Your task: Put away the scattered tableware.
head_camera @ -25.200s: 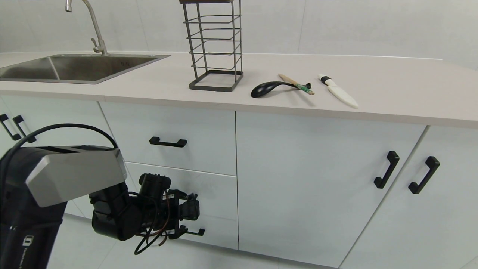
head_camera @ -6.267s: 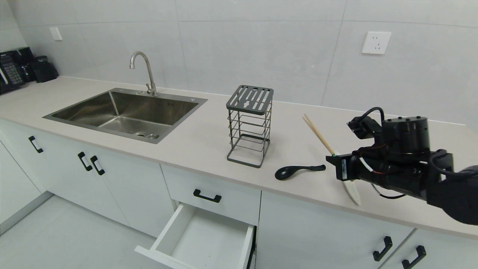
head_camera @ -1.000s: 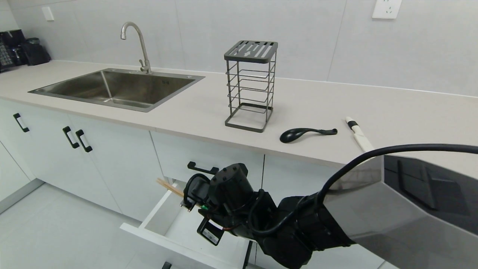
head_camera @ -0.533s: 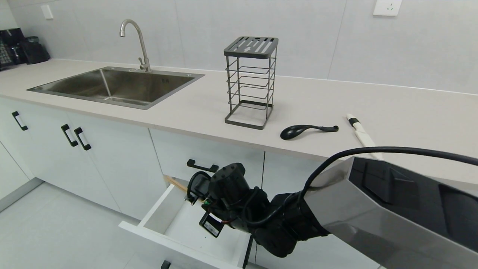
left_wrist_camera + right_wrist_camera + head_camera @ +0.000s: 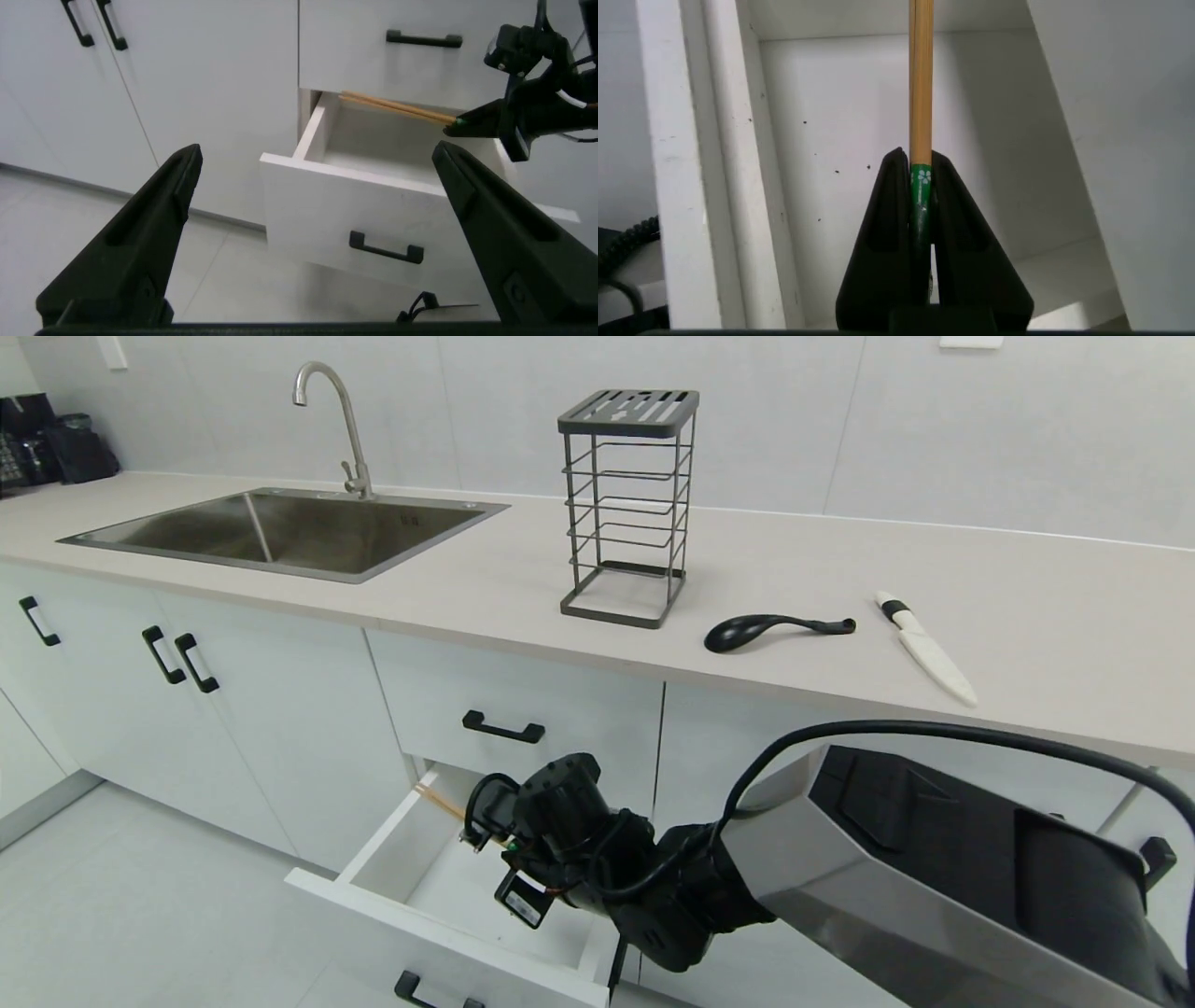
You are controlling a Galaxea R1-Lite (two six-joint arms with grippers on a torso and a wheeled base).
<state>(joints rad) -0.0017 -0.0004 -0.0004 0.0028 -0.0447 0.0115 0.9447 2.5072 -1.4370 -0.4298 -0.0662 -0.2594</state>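
Left gripper (image 5: pixel 318 154) – fingers spread wide, nothing between them, out in front of the open drawer (image 5: pixel 439 933) and facing its white front panel with the black handle. Right gripper (image 5: pixel 921 173) – clenched on a pair of wooden chopsticks (image 5: pixel 921 84), pinched at the green-banded end, low over the inside of the drawer. From the grip the chopsticks run toward 10 o'clock in the head view, their free ends near the drawer's back left corner, under the closed drawer above; cannot tell whether they touch the drawer floor or wall. Drawer floor is white with a few dark specks. Above, on the counter (image 5: pixel 523 588), near its front edge: a black spoon (image 5: pixel 761 629) lying flat, bowl toward the wire rack (image 5: pixel 627 504), handle pointing to 3 o'clock. A white knife (image 5: pixel 924 649) with a black band lies at 3 o'clock of the spoon, apart from it, its tip toward the counter edge. The rack stands upright at 10 o'clock of the spoon. Sink (image 5: pixel 280 527) at 9 o'clock of the rack, well apart, with the faucet (image 5: pixel 331 415) at its far rim.
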